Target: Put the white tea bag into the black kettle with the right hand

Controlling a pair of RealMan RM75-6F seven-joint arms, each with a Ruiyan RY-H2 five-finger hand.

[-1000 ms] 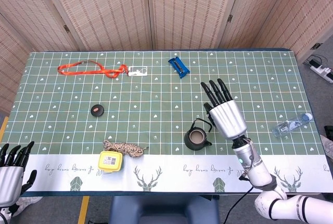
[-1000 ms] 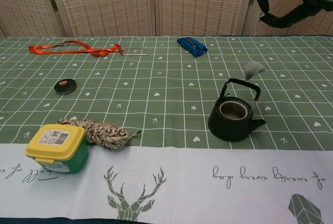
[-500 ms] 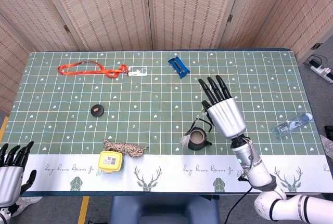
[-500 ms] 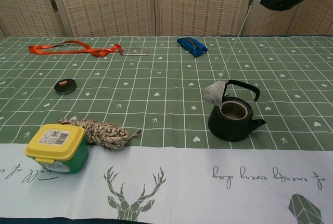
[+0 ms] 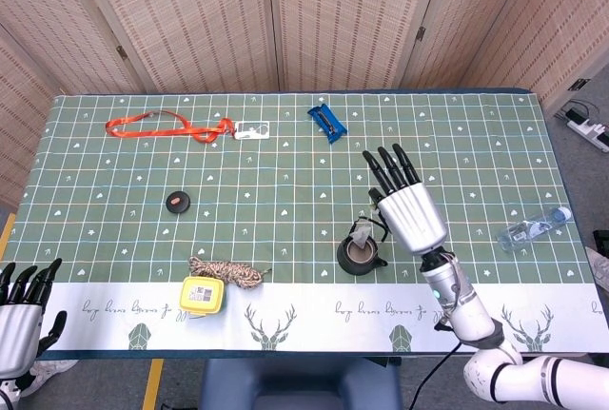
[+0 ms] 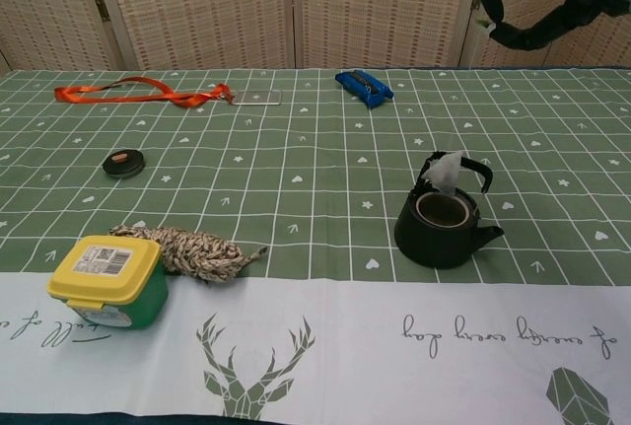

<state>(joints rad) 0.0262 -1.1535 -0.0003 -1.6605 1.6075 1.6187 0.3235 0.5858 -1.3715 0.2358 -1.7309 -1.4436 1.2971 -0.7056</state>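
- Above the black kettle [image 6: 441, 227], the white tea bag [image 6: 445, 172] has swung back from its left side.
- Right hand [image 5: 407, 212] pinches its string; left hand [image 5: 21, 322] rests open.

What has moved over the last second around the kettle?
The white tea bag, dangling below the right hand, swung from behind the black kettle out past its left side and back, and now hangs by the handle just above the opening, not yet inside. The right hand drifted slightly left. The kettle, left hand, rope and yellow-lidded tub stayed put.
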